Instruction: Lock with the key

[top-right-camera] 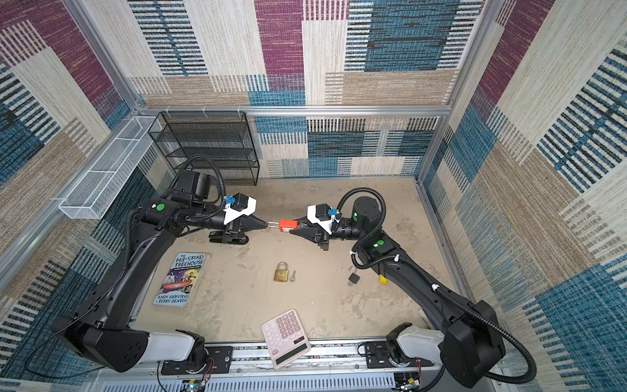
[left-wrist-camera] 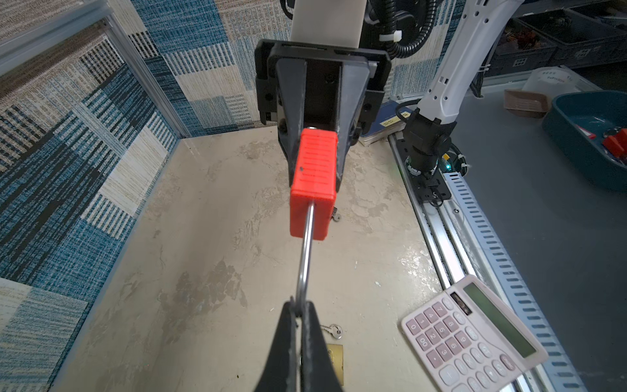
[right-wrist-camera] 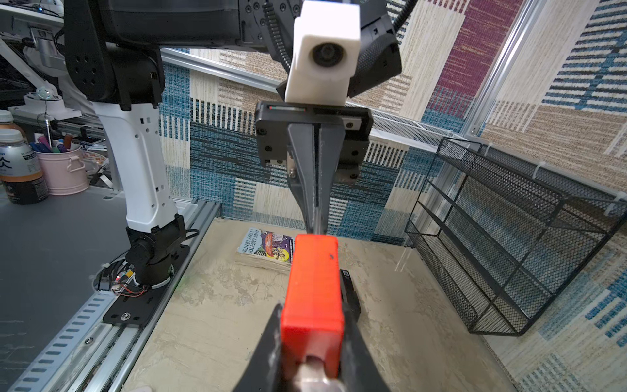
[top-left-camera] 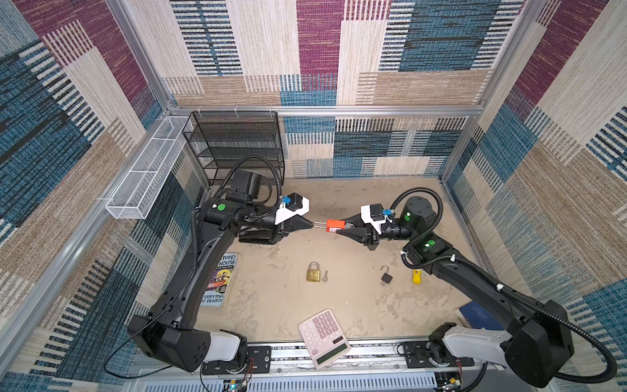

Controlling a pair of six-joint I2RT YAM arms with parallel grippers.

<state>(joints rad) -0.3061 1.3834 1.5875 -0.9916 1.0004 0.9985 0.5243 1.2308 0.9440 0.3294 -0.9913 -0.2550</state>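
Observation:
A red padlock [top-left-camera: 335, 225] [top-right-camera: 288, 224] hangs level in the air between my two grippers. My left gripper [top-left-camera: 310, 224] [left-wrist-camera: 298, 312] is shut on the end of its silver shackle [left-wrist-camera: 305, 258]. My right gripper [top-left-camera: 337, 230] [right-wrist-camera: 312, 307] is shut on the red body [right-wrist-camera: 314, 288] from the opposite side. A silver key head [right-wrist-camera: 312, 371] sticks out of the lock's base between the right jaws; its blade is hidden.
On the floor below lie a brass padlock [top-left-camera: 314, 272] with a small loose key [top-left-camera: 325, 276], an open black padlock [top-left-camera: 386, 276], a yellow item [top-left-camera: 416, 276], a pink calculator [top-left-camera: 324, 337] and a book [top-left-camera: 220, 280]. A black mesh rack [top-left-camera: 237, 146] stands at the back left.

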